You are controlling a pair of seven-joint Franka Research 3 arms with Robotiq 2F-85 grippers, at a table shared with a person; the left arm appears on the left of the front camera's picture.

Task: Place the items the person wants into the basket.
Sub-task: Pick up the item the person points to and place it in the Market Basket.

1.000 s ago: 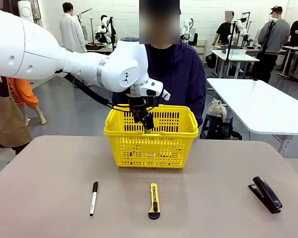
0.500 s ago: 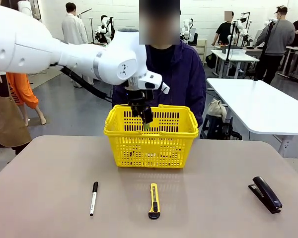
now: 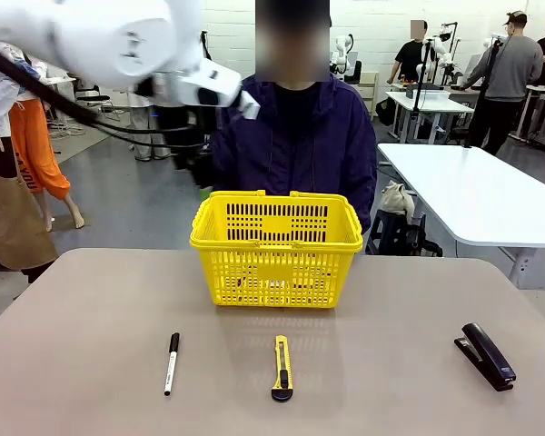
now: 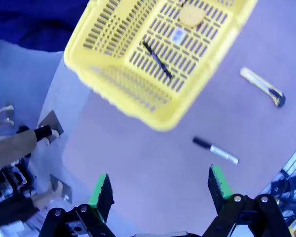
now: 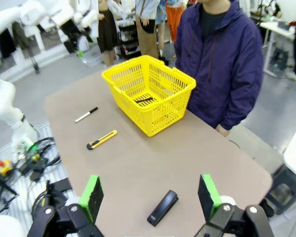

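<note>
At the front view's lower right, the stapler (image 3: 484, 356) lies on the counter (image 3: 91, 309), long axis slanting toward upper left, well apart from the basket (image 3: 276, 272). The right arm is nearer, and its wrist view centres the stapler between its jaws, which are released and empty, like the left arm's.

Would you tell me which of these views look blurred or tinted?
Front view: the left arm is motion-blurred, the basket sharp. Left wrist view: soft, with a blue cast over the table. Right wrist view: crisp, evenly lit.
</note>
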